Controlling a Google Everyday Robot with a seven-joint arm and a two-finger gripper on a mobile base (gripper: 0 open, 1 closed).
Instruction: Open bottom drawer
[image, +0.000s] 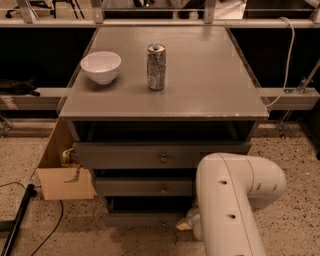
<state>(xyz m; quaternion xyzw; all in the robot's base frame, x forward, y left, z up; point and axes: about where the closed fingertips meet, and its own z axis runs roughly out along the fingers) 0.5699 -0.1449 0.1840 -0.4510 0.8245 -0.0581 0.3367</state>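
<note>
The grey cabinet (165, 100) has three grey drawer fronts that step back toward the floor. The bottom drawer (140, 219) is the lowest and narrowest, just above the floor in shadow, and its knob is not clear to see. My white arm (230, 200) comes down in front of the cabinet's lower right. My gripper (184, 224) is mostly hidden behind the arm; only a pale tip shows at the right end of the bottom drawer front, near the floor.
The top drawer (160, 156) and middle drawer (145, 186) each have a small round knob. A white bowl (100, 66) and a drink can (156, 66) stand on the cabinet top. A cardboard box (65, 175) leans against the cabinet's left side. A black pole (17, 220) and cable lie on the floor at left.
</note>
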